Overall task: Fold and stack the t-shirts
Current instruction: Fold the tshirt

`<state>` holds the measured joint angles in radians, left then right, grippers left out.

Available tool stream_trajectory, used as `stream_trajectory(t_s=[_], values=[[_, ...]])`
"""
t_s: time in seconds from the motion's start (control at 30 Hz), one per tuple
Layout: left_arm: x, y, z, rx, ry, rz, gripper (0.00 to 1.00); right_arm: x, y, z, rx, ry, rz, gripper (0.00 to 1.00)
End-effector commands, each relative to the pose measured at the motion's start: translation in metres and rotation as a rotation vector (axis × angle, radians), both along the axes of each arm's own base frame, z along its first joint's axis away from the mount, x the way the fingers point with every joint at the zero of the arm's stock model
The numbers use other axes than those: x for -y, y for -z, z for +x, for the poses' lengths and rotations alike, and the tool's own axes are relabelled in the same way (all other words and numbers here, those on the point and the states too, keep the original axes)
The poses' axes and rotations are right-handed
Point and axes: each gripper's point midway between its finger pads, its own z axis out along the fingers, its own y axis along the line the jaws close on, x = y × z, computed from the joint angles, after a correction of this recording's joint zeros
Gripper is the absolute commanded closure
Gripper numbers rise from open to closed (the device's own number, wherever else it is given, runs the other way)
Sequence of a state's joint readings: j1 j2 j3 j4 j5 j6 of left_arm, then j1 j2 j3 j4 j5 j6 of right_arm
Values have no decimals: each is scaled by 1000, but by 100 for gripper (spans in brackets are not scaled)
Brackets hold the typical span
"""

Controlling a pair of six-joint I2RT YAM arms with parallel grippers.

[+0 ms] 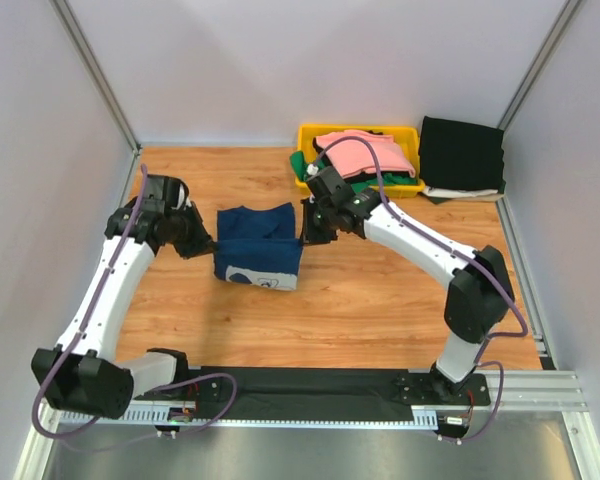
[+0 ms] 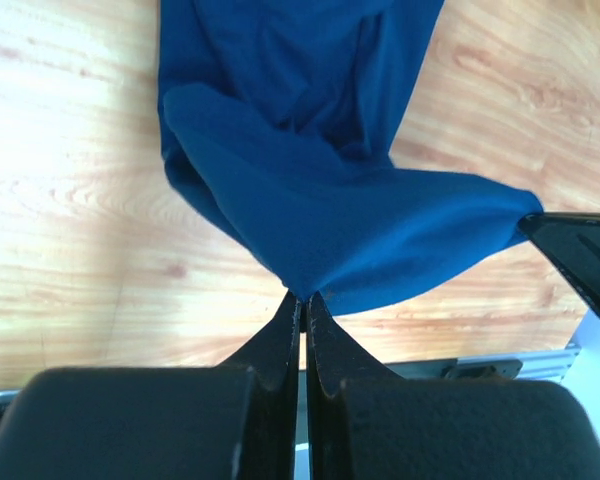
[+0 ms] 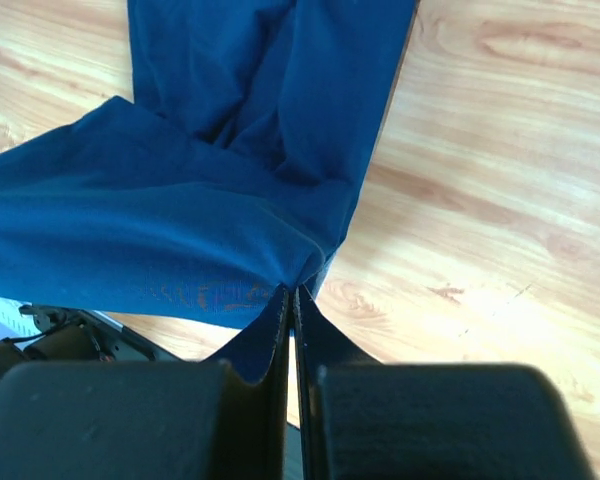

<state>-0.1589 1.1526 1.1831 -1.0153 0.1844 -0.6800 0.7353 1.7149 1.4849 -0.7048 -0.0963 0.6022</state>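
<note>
Item 1: navy t-shirt (image 1: pixel 258 248). It lay partly folded near the middle of the wooden surface (image 1: pixel 380 300), with a white printed graphic showing at its near edge. Its left and right edges were lifted and drawn taut between the 2 claws, and the middle sagged in folds toward the surface.

Item 2: left claw (image 1: pixel 211 245). Its fingers were pressed together on the left edge of the navy t-shirt (image 2: pixel 320 200). In the left wrist view the cloth was bunched at the tips of the claw (image 2: pixel 302 300).

Item 3: right claw (image 1: pixel 303 235). It was clamped on the opposite edge of the same t-shirt (image 3: pixel 180 220), with the cloth pinched between its closed tips (image 3: pixel 292 295).

Item 4: yellow bin (image 1: pixel 305 133). It stood at the far edge of the surface, behind the right claw. It held a pink t-shirt (image 1: pixel 365 152) on top, and a green t-shirt (image 1: pixel 302 165) hung over its left rim.

Item 5: black t-shirt (image 1: pixel 462 152). It lay folded flat just right of the bin, in the far right corner.
</note>
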Motion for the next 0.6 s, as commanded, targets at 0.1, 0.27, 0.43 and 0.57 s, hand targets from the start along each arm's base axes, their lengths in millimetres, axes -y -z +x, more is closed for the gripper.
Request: stream_trajectory(t_s=[0.1,0.27,0.43,0.57], values=[[-5,-6,36,0,1,-38,100,-3,-3,25,-51,-58,-18,100],[-17,14,84,-57,-29,-65,100,-2,2,67,-72,-32,13,100],[-38,29,179,-57,-23,-44,95,-16,-2,156,15,9,53,99],[-33,86,238,-210,40,-97,33,-5,24,200,22,83,-1,9]])
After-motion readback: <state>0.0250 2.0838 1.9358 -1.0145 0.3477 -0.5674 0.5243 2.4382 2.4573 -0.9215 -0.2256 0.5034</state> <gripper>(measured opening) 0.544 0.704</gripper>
